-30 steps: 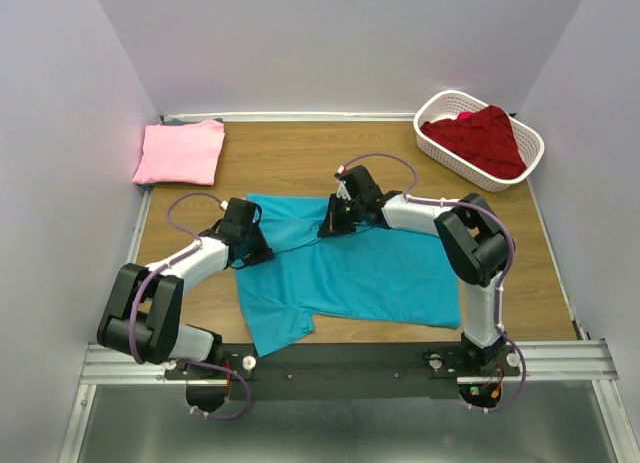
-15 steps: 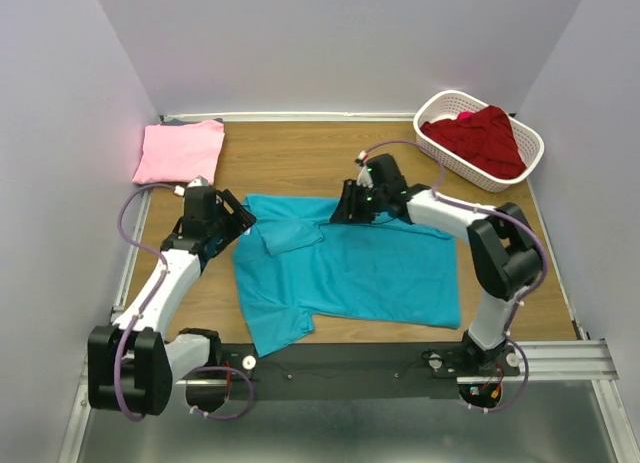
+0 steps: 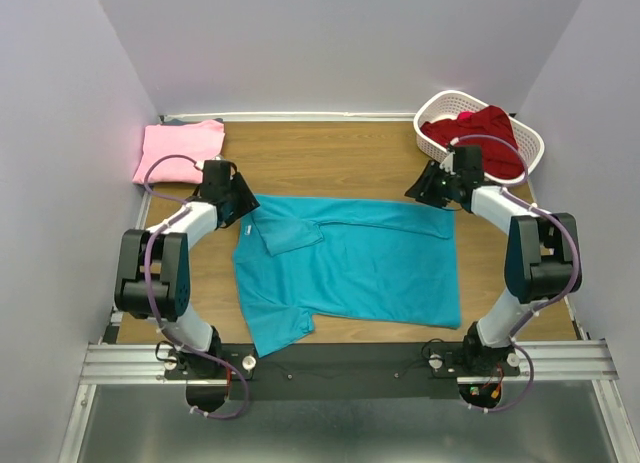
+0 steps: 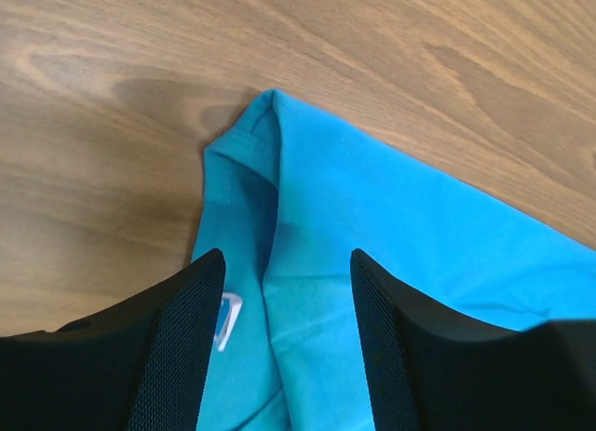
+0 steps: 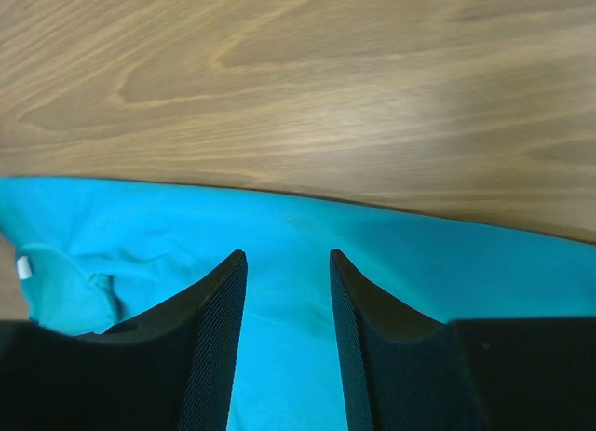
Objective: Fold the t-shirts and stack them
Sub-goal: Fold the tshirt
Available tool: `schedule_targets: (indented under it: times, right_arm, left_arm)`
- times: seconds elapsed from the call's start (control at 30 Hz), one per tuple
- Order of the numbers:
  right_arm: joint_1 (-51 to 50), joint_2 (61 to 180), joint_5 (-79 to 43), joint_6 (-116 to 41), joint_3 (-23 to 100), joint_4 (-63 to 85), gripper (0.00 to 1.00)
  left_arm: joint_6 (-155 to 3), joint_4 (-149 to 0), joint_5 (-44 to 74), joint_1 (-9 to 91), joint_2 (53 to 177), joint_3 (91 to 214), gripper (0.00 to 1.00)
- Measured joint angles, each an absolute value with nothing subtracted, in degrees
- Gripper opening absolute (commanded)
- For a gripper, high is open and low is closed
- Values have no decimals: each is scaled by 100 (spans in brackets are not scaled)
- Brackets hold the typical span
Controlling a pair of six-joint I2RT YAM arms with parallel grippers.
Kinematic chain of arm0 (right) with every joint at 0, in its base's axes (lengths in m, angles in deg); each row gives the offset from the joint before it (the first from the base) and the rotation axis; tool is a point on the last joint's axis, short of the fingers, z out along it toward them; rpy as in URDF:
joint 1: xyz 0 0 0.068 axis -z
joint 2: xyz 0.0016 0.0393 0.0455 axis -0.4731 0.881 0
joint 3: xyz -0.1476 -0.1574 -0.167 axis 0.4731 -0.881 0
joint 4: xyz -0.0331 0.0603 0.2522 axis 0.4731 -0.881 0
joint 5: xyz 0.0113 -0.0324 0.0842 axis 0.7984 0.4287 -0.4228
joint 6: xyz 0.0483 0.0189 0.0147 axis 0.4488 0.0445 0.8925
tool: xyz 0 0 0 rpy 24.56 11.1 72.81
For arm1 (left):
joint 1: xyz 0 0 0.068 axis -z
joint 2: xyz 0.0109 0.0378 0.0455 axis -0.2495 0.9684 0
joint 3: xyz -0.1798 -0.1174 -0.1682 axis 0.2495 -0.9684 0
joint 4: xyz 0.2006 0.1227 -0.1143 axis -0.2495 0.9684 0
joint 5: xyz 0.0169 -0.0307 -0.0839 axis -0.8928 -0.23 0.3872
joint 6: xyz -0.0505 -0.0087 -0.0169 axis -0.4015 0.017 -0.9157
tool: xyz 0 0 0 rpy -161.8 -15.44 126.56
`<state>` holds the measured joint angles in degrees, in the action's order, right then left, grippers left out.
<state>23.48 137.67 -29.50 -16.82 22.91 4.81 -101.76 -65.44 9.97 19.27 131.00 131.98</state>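
A teal t-shirt (image 3: 360, 268) lies spread flat in the middle of the table, with one sleeve folded onto it near its far left. My left gripper (image 3: 242, 203) hovers over the shirt's far left corner, open and holding nothing. In the left wrist view its fingers (image 4: 191, 338) straddle a ridge of teal t-shirt (image 4: 391, 226), with a white label (image 4: 229, 318) beside it. My right gripper (image 3: 421, 191) is open over the far right corner, above teal t-shirt (image 5: 140, 231). A folded pink t-shirt (image 3: 181, 151) lies at the far left. A dark red t-shirt (image 3: 482, 141) sits crumpled in the basket.
The white slotted basket (image 3: 437, 110) stands at the far right corner of the table. Grey walls close in the left, back and right sides. Bare wood (image 3: 320, 158) shows between the pink shirt and the basket. A black rail (image 3: 350, 358) runs along the near edge.
Both grippers opened and let go of the teal shirt. The left arm swung out to the shirt's far left corner and the right arm to its far right corner.
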Motion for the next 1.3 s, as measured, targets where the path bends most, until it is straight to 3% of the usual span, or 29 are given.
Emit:
schedule_targets:
  times: [0.1, 0.33, 0.47, 0.83, 0.93, 1.13, 1.17, 1.3]
  right_arm:
    - [2564, 13767, -2891, -1726, 2186, 477, 46]
    - [3028, 13812, -2795, -1772, 2012, 477, 42]
    - [3203, 13981, -2710, -1778, 1979, 488, 38]
    - [3714, 14285, -2655, -1748, 1891, 757, 36]
    - [3745, 14285, -2688, -1778, 1894, 770, 36]
    - [3743, 14239, -2823, -1899, 1896, 728, 40]
    - [3725, 14188, -2825, -1894, 1891, 693, 40]
    - [3651, 13874, -2812, -1888, 1775, 599, 43]
  left_arm:
    - [-10137, -6625, 1027, 1929, 13400, 13241, 55]
    - [-10080, -6669, 1049, 1927, 13811, 13377, 23]
    - [-10069, -6682, 1047, 1929, 13863, 13383, 13]
    - [-10205, -6588, 971, 1741, 13865, 13383, 8]
    - [-10209, -6575, 971, 1721, 13865, 13383, 13]
    - [-10176, -6533, 942, 1719, 13787, 13383, 43]
    - [-10174, -6507, 940, 1737, 13726, 13383, 55]
    - [-10194, -6466, 973, 1761, 13441, 13381, 68]
